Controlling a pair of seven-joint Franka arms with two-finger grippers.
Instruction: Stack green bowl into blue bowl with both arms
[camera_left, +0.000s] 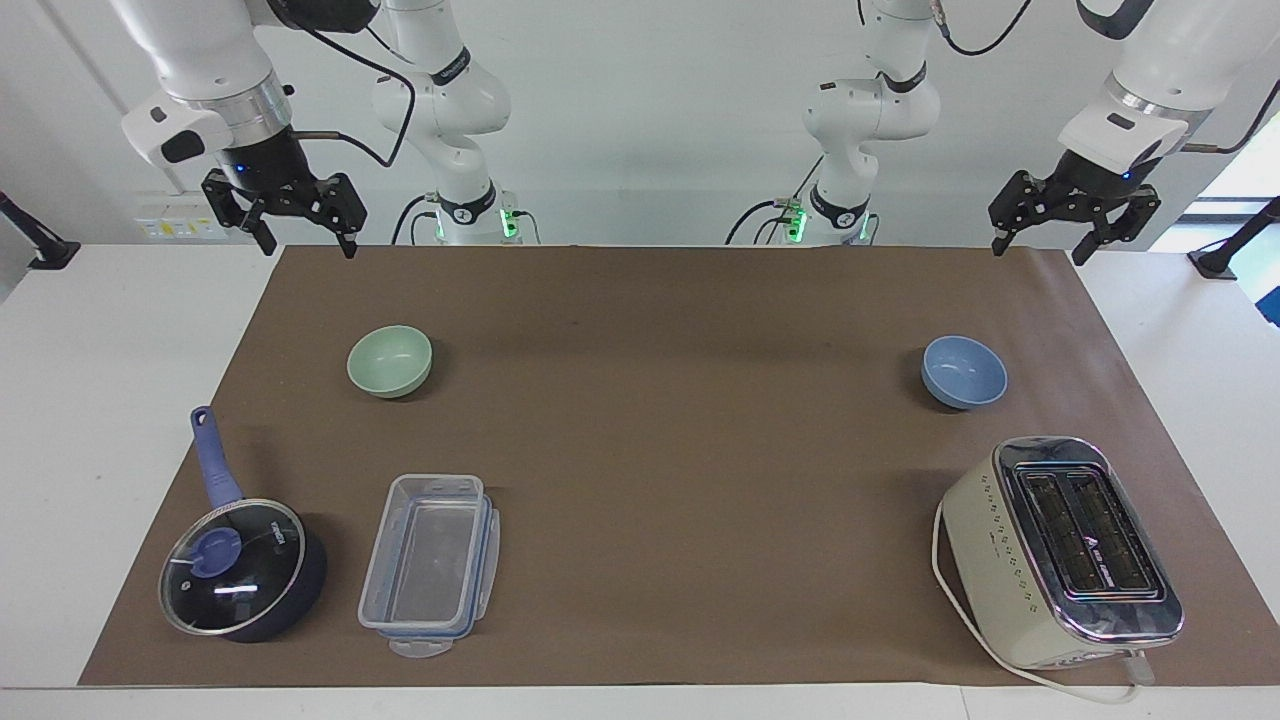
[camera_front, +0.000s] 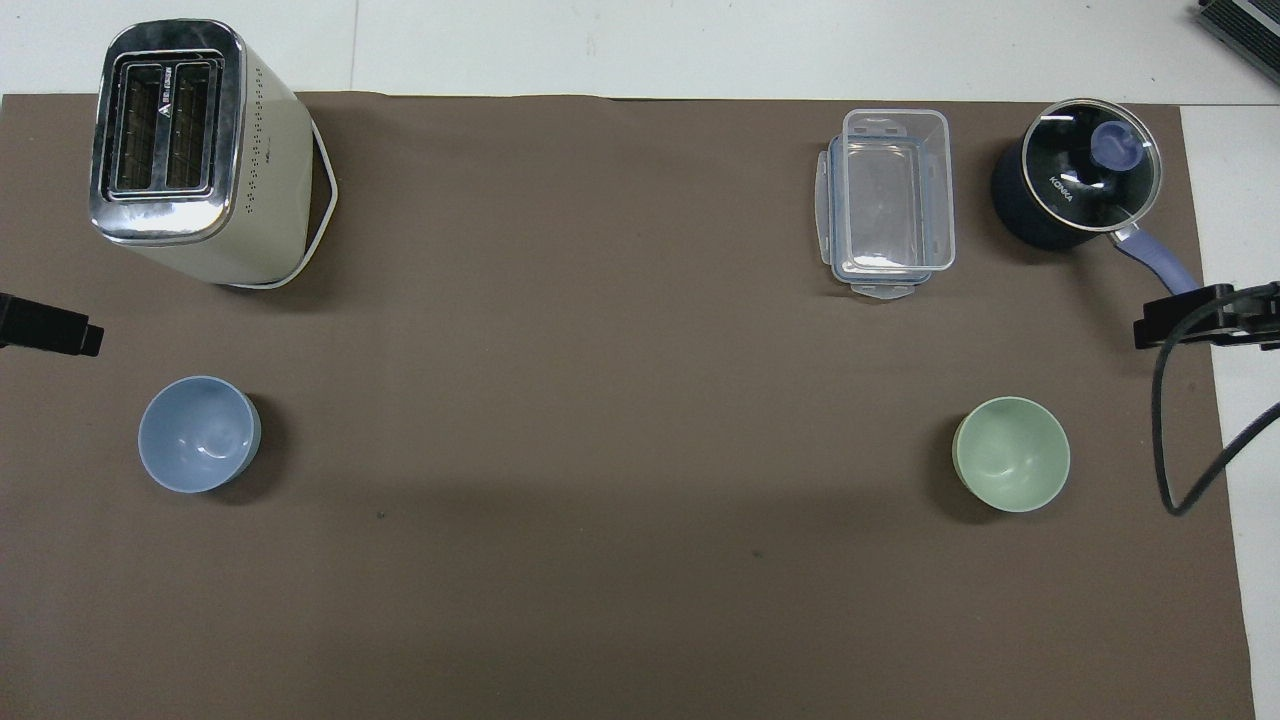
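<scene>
The green bowl (camera_left: 390, 360) (camera_front: 1011, 454) sits upright and empty on the brown mat, toward the right arm's end of the table. The blue bowl (camera_left: 964, 371) (camera_front: 197, 434) sits upright and empty toward the left arm's end, about as near to the robots. My right gripper (camera_left: 308, 247) hangs open and empty above the mat's edge by the robots, well clear of the green bowl. My left gripper (camera_left: 1037, 250) hangs open and empty above the mat's corner by the robots, apart from the blue bowl.
A cream toaster (camera_left: 1065, 550) stands farther from the robots than the blue bowl. A clear plastic container (camera_left: 430, 565) and a dark blue lidded saucepan (camera_left: 240, 570) lie farther out than the green bowl. Bare brown mat (camera_left: 660, 430) lies between the bowls.
</scene>
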